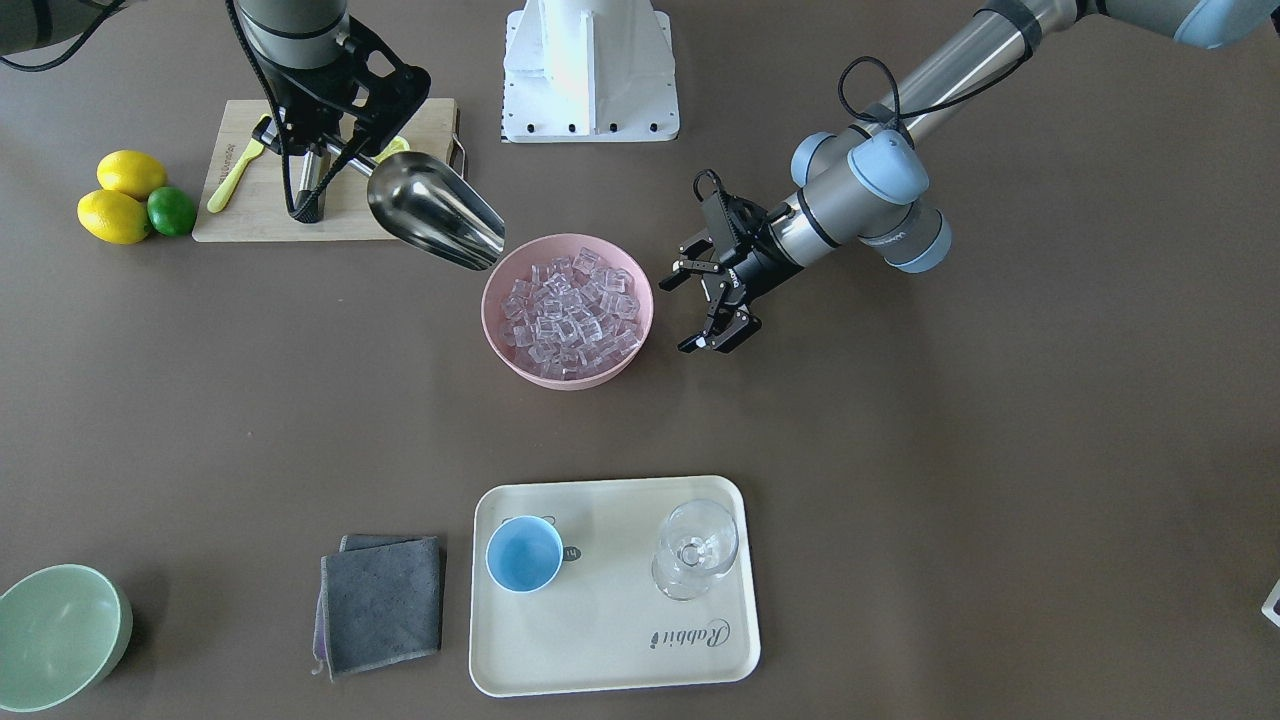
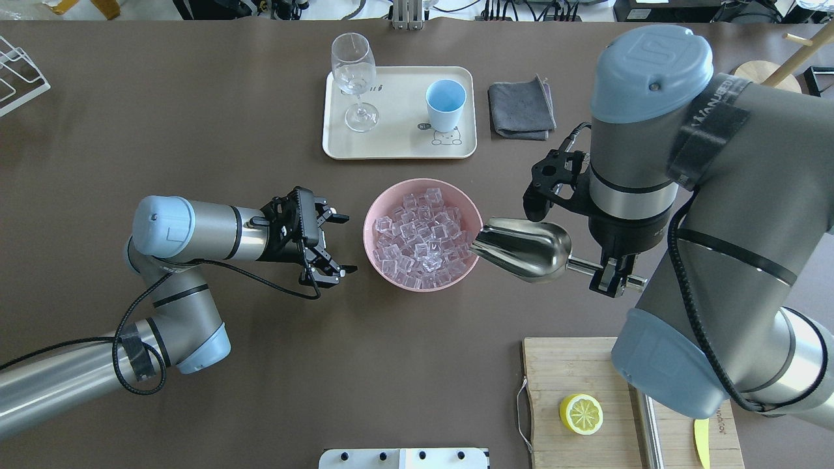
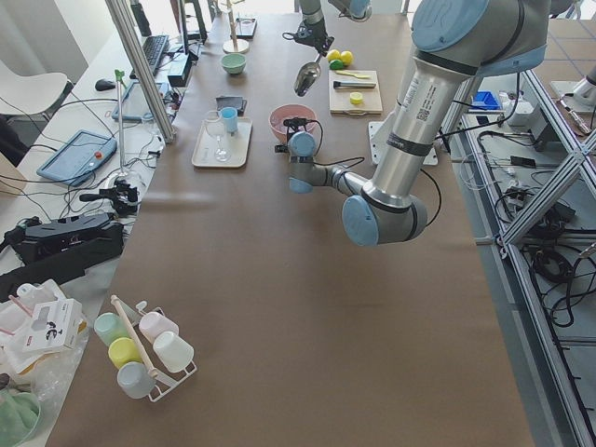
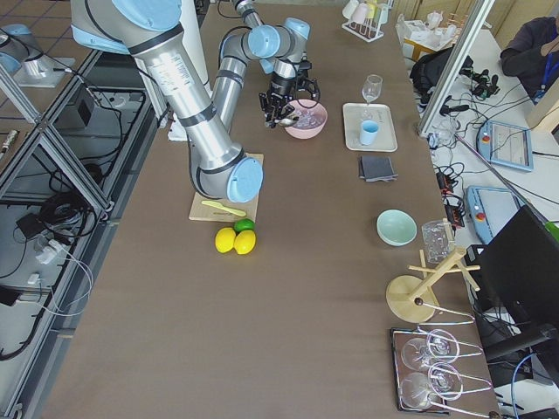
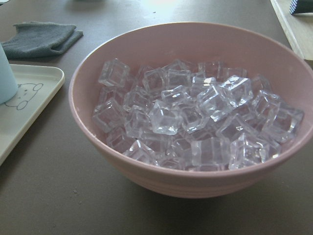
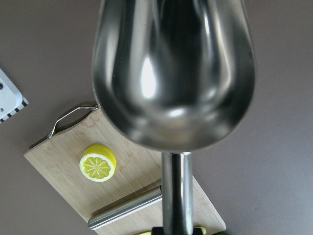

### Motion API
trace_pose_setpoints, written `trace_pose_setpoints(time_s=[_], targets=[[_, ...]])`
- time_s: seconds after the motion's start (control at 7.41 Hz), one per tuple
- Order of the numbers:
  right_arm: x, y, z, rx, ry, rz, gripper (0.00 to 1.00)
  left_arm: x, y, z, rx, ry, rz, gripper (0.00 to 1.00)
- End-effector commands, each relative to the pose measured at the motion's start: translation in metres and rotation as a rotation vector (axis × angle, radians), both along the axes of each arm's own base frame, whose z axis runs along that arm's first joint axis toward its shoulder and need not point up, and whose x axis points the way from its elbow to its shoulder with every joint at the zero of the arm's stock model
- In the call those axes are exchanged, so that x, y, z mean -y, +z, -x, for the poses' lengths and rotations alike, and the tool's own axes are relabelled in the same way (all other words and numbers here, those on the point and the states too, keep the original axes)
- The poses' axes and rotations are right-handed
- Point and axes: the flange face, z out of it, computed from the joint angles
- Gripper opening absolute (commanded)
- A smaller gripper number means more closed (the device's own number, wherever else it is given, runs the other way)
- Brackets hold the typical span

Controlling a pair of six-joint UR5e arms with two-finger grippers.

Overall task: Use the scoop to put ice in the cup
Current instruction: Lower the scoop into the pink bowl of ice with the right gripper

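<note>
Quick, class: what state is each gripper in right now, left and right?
Left gripper: open, holding nothing.
Right gripper: shut on the scoop, by its handle.

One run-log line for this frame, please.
right gripper: holds scoop, empty, tip near pink bowl | left gripper: open beside bowl | ice: in bowl | cup: empty, on tray

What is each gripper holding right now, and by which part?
The right gripper holds the scoop by its straight handle, with the trough empty. The left gripper, jaws open, holds nothing.
</note>
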Motion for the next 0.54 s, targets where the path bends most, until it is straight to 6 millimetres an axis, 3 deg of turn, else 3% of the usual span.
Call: trace_pose_setpoints(time_s=[0.0, 0.14, 0.41], targets=[[0.007, -0.049, 0.022, -0.111, -0.043, 0.091, 0.0, 0.001, -0.001, 0.0, -0.004, 0.001, 0.017, 0.99], [0.02, -0.068, 0.038, -0.156, -0.046, 0.118, 0.0, 0.002, -0.002, -0.001, -0.004, -0.005, 0.017, 0.99], [0.048, -0.082, 0.066, -0.251, -0.058, 0.135, 0.0, 0.004, 0.001, -0.002, 0.001, -0.016, 0.021, 0.99]])
